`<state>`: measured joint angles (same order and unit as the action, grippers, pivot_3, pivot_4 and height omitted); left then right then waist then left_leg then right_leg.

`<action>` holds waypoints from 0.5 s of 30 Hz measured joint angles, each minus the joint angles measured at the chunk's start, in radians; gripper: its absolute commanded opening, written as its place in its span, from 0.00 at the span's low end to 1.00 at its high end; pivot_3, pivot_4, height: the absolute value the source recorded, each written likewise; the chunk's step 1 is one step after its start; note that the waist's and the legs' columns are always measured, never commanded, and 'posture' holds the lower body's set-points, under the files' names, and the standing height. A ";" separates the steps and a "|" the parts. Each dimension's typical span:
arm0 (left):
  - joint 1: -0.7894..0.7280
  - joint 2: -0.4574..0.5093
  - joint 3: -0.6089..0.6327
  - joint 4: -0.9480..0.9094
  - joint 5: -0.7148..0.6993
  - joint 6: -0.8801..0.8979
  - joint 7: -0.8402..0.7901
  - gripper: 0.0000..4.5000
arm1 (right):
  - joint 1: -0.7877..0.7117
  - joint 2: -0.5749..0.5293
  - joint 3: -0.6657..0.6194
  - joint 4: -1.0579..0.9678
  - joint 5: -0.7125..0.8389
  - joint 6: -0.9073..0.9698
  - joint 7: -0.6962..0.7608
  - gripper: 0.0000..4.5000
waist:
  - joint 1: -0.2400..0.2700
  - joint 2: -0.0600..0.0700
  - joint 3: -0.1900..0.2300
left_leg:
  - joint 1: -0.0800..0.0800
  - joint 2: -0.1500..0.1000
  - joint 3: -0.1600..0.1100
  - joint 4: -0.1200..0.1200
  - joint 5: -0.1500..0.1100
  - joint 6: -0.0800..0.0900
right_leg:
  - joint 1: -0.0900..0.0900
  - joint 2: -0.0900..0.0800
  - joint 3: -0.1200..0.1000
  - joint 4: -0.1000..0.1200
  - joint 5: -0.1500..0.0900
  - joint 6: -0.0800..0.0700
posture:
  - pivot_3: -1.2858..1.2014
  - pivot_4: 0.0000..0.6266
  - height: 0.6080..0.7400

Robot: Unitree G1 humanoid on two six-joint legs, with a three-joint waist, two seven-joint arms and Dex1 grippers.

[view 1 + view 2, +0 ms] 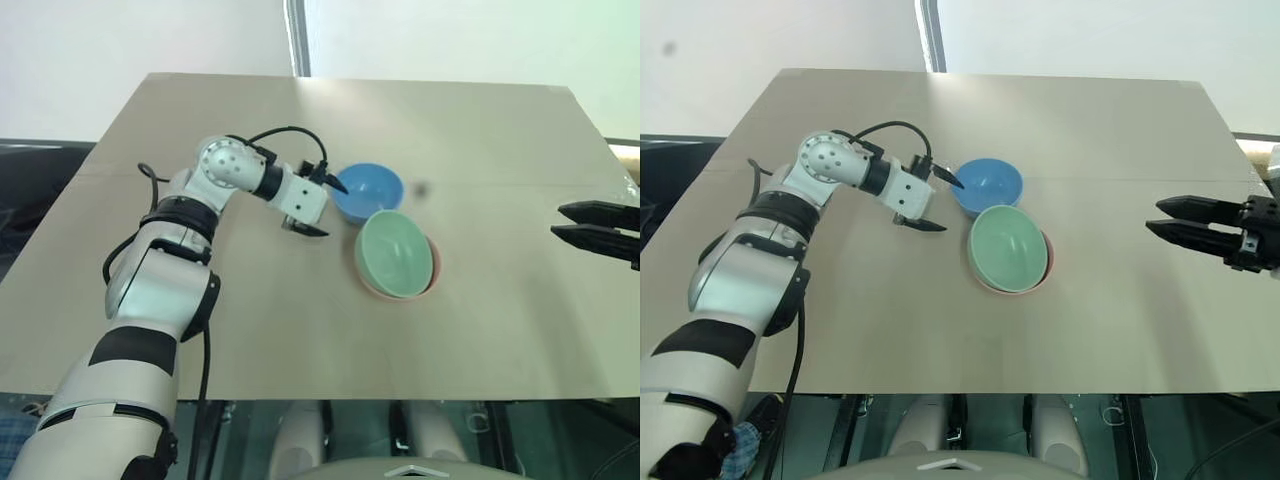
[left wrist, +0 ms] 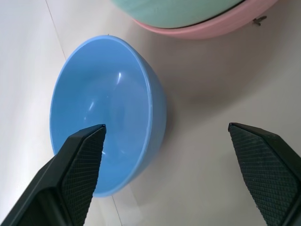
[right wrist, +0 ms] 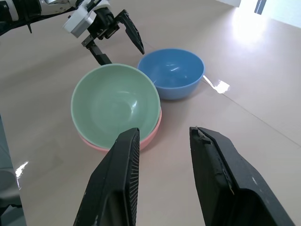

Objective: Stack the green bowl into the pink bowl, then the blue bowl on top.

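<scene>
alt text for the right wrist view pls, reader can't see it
A pale mint-green plastic bowl sits nested in a salmon-pink plastic bowl on a beige table, with a sky-blue plastic bowl upright just beyond them. The left gripper hangs open at the blue bowl's rim; the right gripper is open in the foreground.

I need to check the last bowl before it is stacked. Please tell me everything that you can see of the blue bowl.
The small round sky-blue plastic bowl is plain, smooth, glossy and empty. It stands upright on the beige table, close beside the mint-green bowl nested in the salmon-pink bowl; whether they touch, I cannot tell. The open left claw straddles its near rim, one finger over its inside, not yet gripping.
</scene>
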<state>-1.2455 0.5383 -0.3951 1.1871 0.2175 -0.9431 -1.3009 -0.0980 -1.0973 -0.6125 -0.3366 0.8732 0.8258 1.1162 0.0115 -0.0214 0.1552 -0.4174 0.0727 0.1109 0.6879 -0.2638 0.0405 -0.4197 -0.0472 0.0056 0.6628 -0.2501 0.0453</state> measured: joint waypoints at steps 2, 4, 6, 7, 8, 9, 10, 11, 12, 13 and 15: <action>0.000 -0.001 0.000 0.005 0.016 -0.004 0.011 0.99 | 0.004 0.000 -0.007 0.000 0.003 0.000 -0.003 0.42 | 0.000 0.000 0.000 | 0.000 0.000 0.000 0.000 0.000 0.000 | 0.000 0.000 0.000 0.000 0.000 0.000 | 0.52 0.24 1.00; -0.001 -0.004 0.000 0.013 0.031 -0.005 0.025 0.99 | 0.004 0.000 -0.017 -0.001 0.004 0.000 -0.006 0.42 | 0.002 0.000 0.000 | 0.000 0.000 0.000 0.000 0.000 0.000 | 0.000 0.000 0.000 0.000 0.000 0.000 | 0.52 0.24 1.00; -0.001 -0.013 0.000 0.022 0.049 -0.006 0.047 0.99 | 0.004 0.000 -0.018 -0.001 0.005 0.000 -0.007 0.42 | 0.002 0.000 0.000 | 0.000 0.000 0.000 0.000 0.000 0.000 | 0.000 0.000 0.000 0.000 0.000 0.000 | 0.52 0.24 1.00; -0.001 -0.016 -0.001 0.024 0.059 -0.006 0.057 0.99 | 0.004 0.000 -0.018 -0.001 0.005 0.000 -0.007 0.42 | 0.003 0.000 0.000 | 0.000 0.000 0.000 0.000 0.000 0.000 | 0.000 0.000 0.000 0.000 0.000 0.000 | 0.52 0.24 1.00; -0.001 -0.019 -0.003 0.028 0.069 -0.006 0.069 0.99 | 0.004 0.000 -0.018 -0.001 0.005 0.000 -0.007 0.42 | 0.003 0.000 0.000 | 0.000 0.000 0.000 0.000 0.000 0.000 | 0.000 0.000 0.000 0.000 0.000 0.000 | 0.52 0.24 1.00; -0.001 -0.021 -0.007 0.033 0.079 -0.006 0.083 0.99 | 0.004 0.000 -0.018 -0.001 0.006 0.000 -0.007 0.42 | 0.003 0.000 0.000 | 0.000 0.000 0.000 0.000 0.000 0.000 | 0.000 0.000 0.000 0.000 0.000 0.000 | 0.52 0.24 1.00; -0.001 -0.023 -0.008 0.039 0.091 -0.006 0.098 0.99 | 0.004 0.000 -0.018 0.000 0.006 0.000 -0.006 0.42 | 0.002 0.000 0.000 | 0.000 0.000 0.000 0.000 0.000 0.000 | 0.000 0.000 0.000 0.000 0.000 0.000 | 0.52 0.24 1.00; -0.001 -0.025 -0.009 0.042 0.097 -0.006 0.104 0.99 | 0.004 0.000 -0.018 0.000 0.006 0.000 -0.006 0.42 | 0.002 0.000 0.000 | 0.000 0.000 0.000 0.000 0.000 0.000 | 0.000 0.000 0.000 0.000 0.000 0.000 | 0.52 0.24 1.00; -0.001 -0.031 -0.013 0.048 0.119 -0.006 0.130 0.99 | 0.004 0.000 -0.018 0.000 0.006 -0.001 -0.006 0.42 | 0.002 0.000 0.000 | 0.000 0.000 0.000 0.000 0.000 0.000 | 0.000 0.000 0.000 0.000 0.000 0.000 | 0.52 0.24 1.00; -0.001 -0.033 -0.013 0.049 0.122 -0.006 0.134 0.99 | 0.004 0.000 -0.018 0.000 0.006 -0.001 -0.006 0.42 | 0.002 0.000 0.000 | 0.000 0.000 0.000 0.000 0.000 0.000 | 0.000 0.000 0.000 0.000 0.000 0.000 | 0.52 0.24 1.00; -0.003 -0.043 -0.020 0.061 0.153 0.004 0.169 0.99 | 0.004 0.000 -0.018 0.000 0.006 -0.001 -0.004 0.42 | 0.003 0.000 0.000 | 0.000 0.000 0.000 0.000 0.000 0.000 | 0.000 0.000 0.000 0.000 0.000 0.000 | 0.52 0.24 1.00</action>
<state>-1.2483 0.4948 -0.4146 1.2479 0.3702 -0.9387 -1.1320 -0.0942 -1.0975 -0.6308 -0.3363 0.8787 0.8244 1.1124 0.0140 -0.0216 0.1552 -0.4176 0.0725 0.1105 0.6879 -0.2639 0.0405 -0.4196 -0.0472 0.0053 0.6627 -0.2501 0.0454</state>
